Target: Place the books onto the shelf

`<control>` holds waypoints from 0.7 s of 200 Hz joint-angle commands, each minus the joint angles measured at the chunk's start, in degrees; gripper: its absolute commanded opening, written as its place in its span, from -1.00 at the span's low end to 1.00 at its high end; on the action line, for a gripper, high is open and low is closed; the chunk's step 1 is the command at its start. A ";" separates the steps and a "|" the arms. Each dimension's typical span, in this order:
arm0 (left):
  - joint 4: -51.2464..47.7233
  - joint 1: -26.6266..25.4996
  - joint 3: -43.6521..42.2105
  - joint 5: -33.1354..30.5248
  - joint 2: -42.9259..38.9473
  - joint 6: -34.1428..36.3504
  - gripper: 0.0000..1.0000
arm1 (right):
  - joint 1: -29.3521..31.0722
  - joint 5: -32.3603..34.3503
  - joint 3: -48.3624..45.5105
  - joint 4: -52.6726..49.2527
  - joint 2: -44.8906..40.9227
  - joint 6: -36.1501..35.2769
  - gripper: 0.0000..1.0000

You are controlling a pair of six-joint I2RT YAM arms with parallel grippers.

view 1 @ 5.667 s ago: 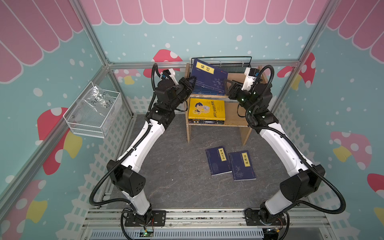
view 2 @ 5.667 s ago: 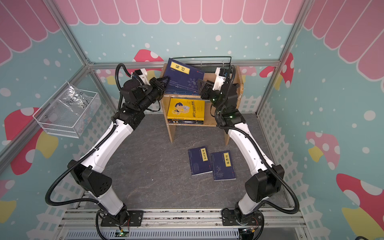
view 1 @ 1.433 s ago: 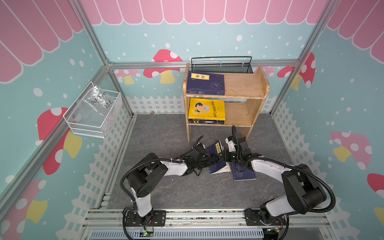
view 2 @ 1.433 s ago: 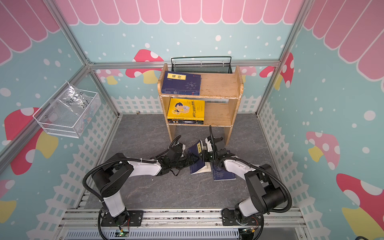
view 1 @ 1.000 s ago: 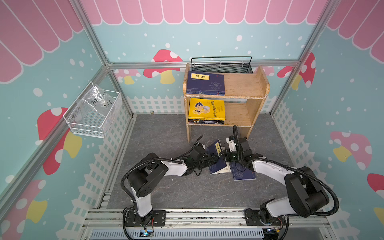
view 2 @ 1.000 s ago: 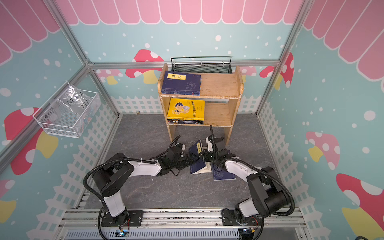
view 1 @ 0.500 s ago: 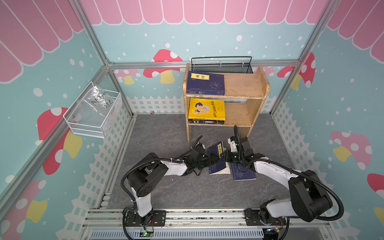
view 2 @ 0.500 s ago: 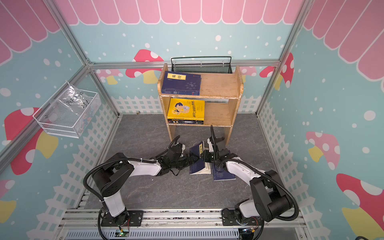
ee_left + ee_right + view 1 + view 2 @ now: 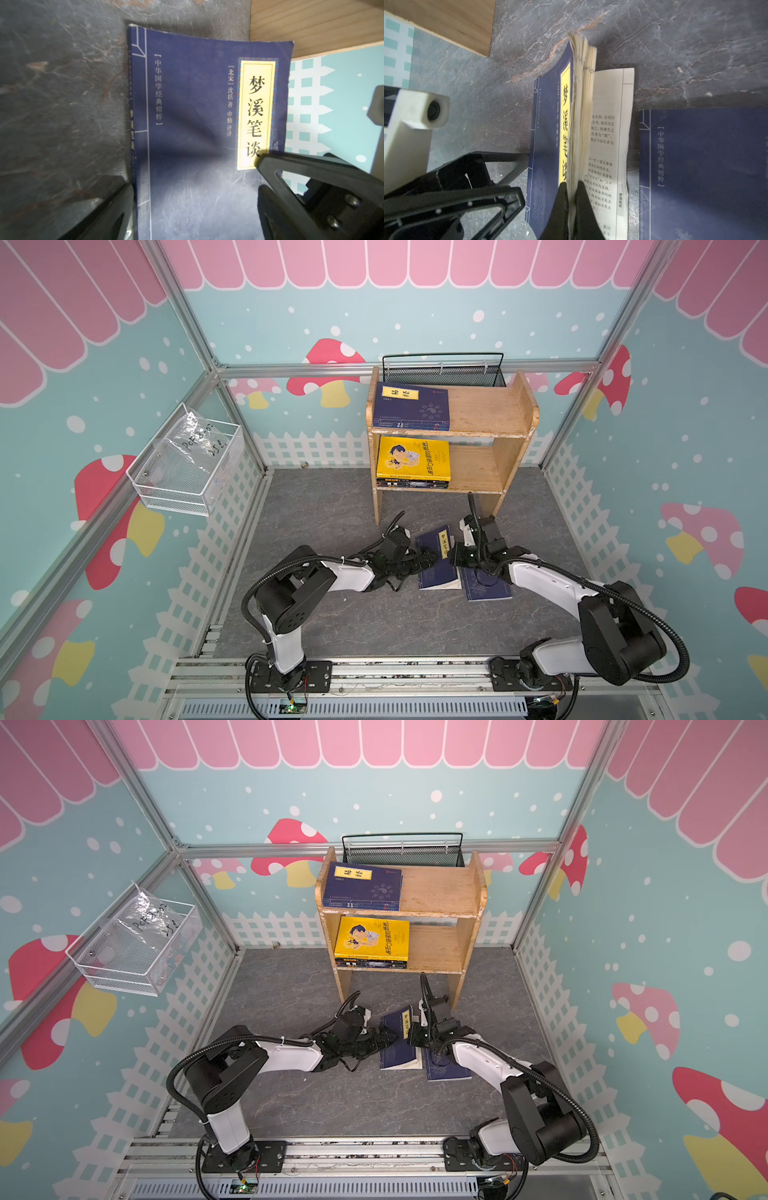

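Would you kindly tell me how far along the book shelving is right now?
Done: a shelved navy book lies on the top tier of the shelf; a yellow book tops a stack below. In hand: the right gripper is shut on the cover and pages of a half-lifted navy book; the left gripper is open by its spine. Left: that one and a flat navy book beside it.

Tilted book (image 9: pixel 434 568) left of flat book (image 9: pixel 488 590), both before shelf (image 9: pixel 482 410); basket (image 9: pixel 442 375) behind shelf.
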 commanded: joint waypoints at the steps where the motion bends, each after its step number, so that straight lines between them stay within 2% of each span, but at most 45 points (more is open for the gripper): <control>1: 2.52 1.33 -1.86 1.42 -1.94 -0.89 0.88 | 0.66 1.37 2.04 -1.07 -1.58 -0.18 -0.92; 31: 8.41 3.88 -6.00 5.40 -7.39 0.01 0.89 | 0.67 -1.72 4.32 -1.20 -5.52 -1.24 -0.96; 65: 11.14 6.42 -7.23 15.74 -14.21 3.82 0.89 | 0.68 -8.31 8.73 -2.66 -11.25 -3.37 -0.96; 80: 6.95 6.70 -6.11 17.05 -18.31 7.00 0.89 | 0.63 -10.58 11.33 -4.56 -13.71 -4.88 -0.96; 111: -8.07 6.74 -1.43 13.38 -26.03 16.54 0.91 | 0.63 -12.06 17.17 -9.01 -18.32 -7.69 -0.98; 140: -6.37 6.92 0.05 17.15 -30.02 18.57 0.89 | 0.60 -15.57 20.67 -9.71 -20.69 -9.01 -0.98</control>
